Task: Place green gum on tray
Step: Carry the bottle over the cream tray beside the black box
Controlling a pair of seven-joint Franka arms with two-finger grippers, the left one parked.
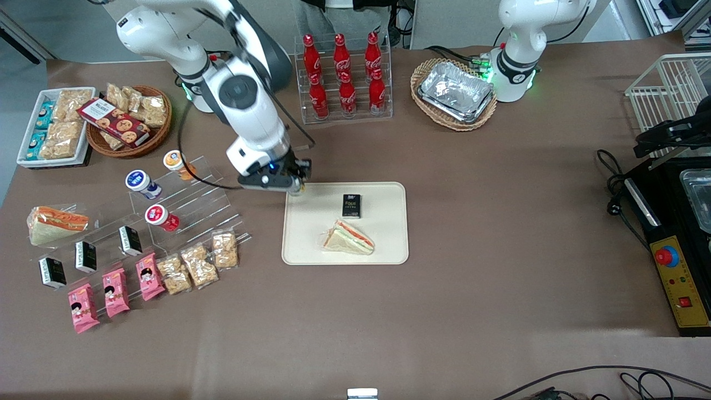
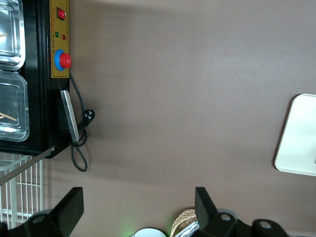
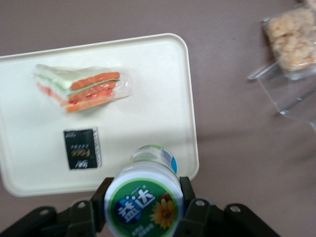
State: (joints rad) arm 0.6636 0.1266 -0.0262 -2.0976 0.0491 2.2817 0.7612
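Note:
The green gum (image 3: pixel 144 203) is a small bottle with a green-and-white lid. It is clamped between the black fingers (image 3: pixel 100 196) of my right gripper (image 3: pixel 144 197). It hangs above the corner of the cream tray (image 3: pixel 148 84) that is farthest from the front camera and toward the working arm's end. In the front view the gripper (image 1: pixel 294 186) hovers over that same corner of the tray (image 1: pixel 311 222), and only a yellowish bit of the gum (image 1: pixel 296 191) shows under it.
A wrapped sandwich (image 1: pixel 349 238) and a small black box (image 1: pixel 351 205) lie on the tray. An acrylic rack holds blue-lidded (image 1: pixel 142 183), orange-lidded (image 1: pixel 176 163) and red-lidded (image 1: pixel 160 216) bottles beside the gripper. Snack packets (image 1: pixel 197 265) lie nearer the camera. A cola rack (image 1: pixel 344 75) stands farther back.

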